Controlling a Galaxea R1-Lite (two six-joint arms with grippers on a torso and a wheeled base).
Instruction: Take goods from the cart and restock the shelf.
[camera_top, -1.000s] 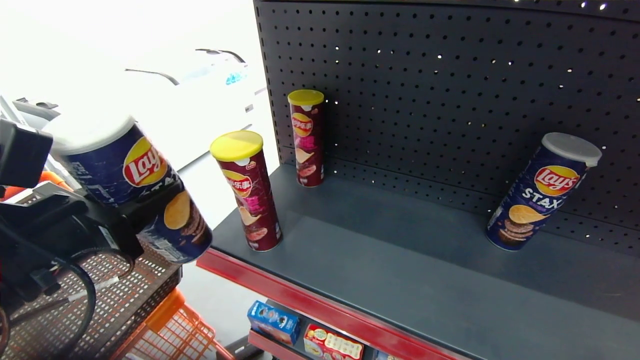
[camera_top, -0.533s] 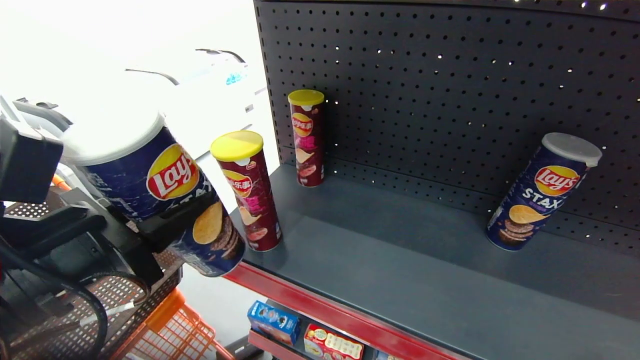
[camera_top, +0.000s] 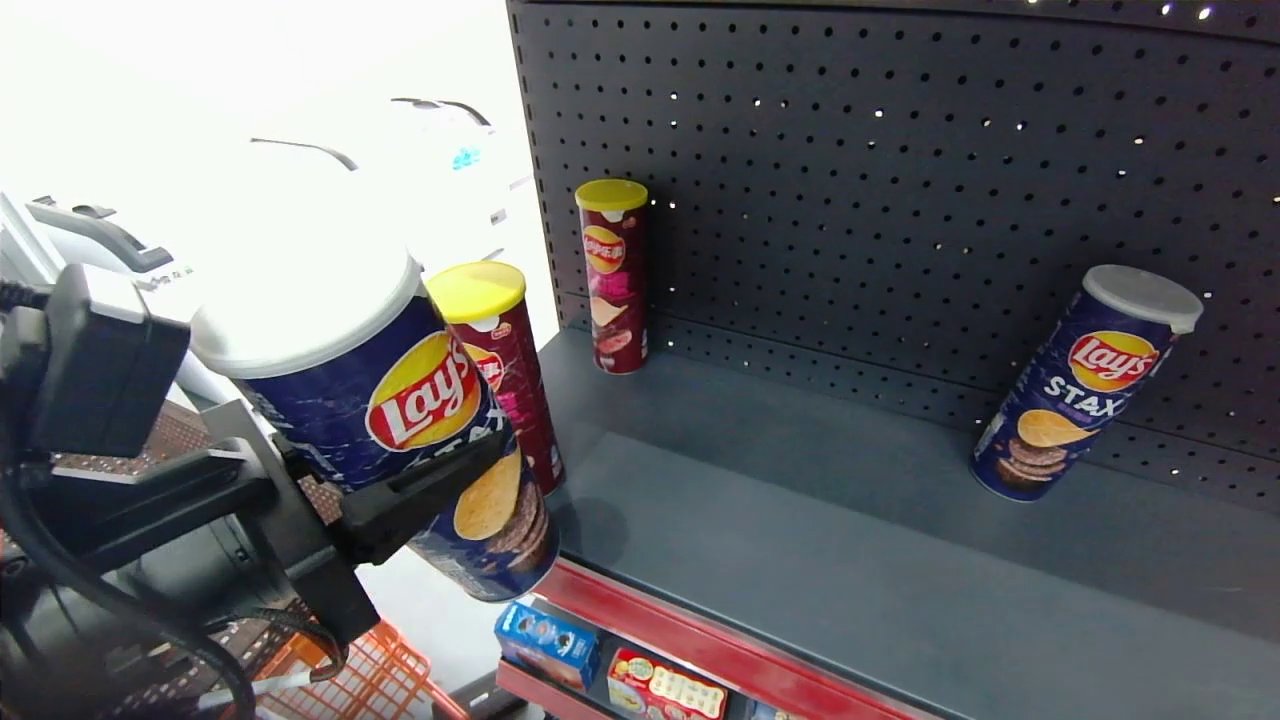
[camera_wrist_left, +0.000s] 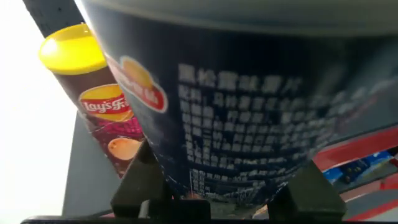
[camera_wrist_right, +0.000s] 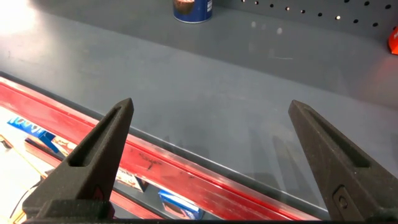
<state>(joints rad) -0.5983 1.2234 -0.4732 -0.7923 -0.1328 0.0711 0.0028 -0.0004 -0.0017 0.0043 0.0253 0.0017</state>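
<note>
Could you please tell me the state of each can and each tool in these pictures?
held blue can: lidded, tilted, clamped in the left tool.
left tool: shut on the held blue can.
right tool: open, empty, over the shelf.
near maroon can: upright, lidded, at the shelf front.
far maroon can: upright, lidded, by the pegboard.
shelved blue can: standing, lidded, by the pegboard.

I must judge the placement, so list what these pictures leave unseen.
- Head view: much of the front maroon can, hidden behind the held blue can.
- Head view: the cart, cut by the picture's edge; contents unseen.
- Right wrist view: the shelved blue can, all but its base cut off by the edge.
</note>
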